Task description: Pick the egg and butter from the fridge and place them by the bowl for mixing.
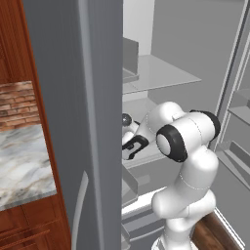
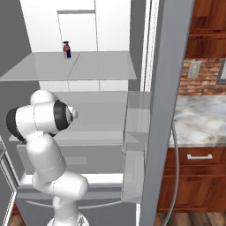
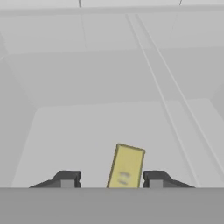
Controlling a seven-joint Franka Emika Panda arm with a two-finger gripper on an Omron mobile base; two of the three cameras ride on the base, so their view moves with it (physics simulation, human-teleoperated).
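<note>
The butter [image 3: 126, 166], a pale yellow stick, lies on the white floor of a shelf inside the fridge [image 1: 73, 122]. It sits between the fingertips of my gripper [image 3: 111, 179]. The right fingertip [image 3: 155, 178] is at the stick's edge. A gap separates the left fingertip [image 3: 68, 178] from it, so the jaws stand partly apart around the butter without clamping it. From the left base, my hand [image 1: 134, 146] reaches into the middle shelf behind the door's edge. The egg and the bowl are out of view.
A small dark bottle [image 2: 67, 49] stands on the upper glass shelf [image 2: 88, 66]. The open fridge door [image 2: 163, 110] with its bins stands to the arm's right. A marble counter [image 2: 198, 119] over wooden cabinets lies beyond that door.
</note>
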